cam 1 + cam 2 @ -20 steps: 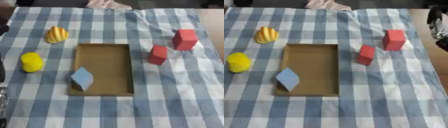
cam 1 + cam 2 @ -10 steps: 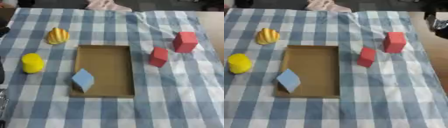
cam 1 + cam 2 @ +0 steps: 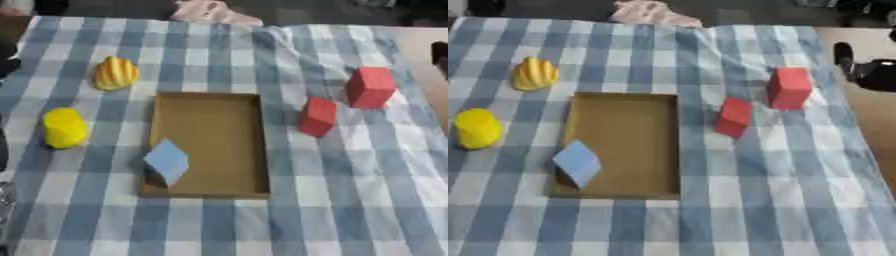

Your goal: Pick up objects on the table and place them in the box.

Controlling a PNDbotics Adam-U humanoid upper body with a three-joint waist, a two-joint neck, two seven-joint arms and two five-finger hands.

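Note:
A flat brown cardboard box [image 3: 210, 186] lies open in the middle of the checked cloth. A light blue block [image 3: 166, 161] leans tilted in its near left corner. Two red blocks stand to the right of the box: the nearer red block [image 3: 317, 116] and a larger red block [image 3: 370, 87] behind it. At the left are a yellow cylinder [image 3: 64, 127] and, farther back, a ridged yellow-orange thing [image 3: 115, 73]. My right hand [image 3: 874, 74] is a dark shape at the right edge, off the cloth and apart from the red blocks. A dark strip at the left edge is my left hand [image 3: 3, 147].
The blue-and-white checked cloth [image 3: 350, 200] covers most of the table, with bare wood [image 3: 877, 120] beyond its right edge. A pink bundle [image 3: 210, 11] lies at the far edge. Wide bare cloth spreads in front of the box and to its right.
The whole picture has slid down a little, as from a head tilt. The things on the cloth keep their places. My right hand shows slightly lower at the right edge.

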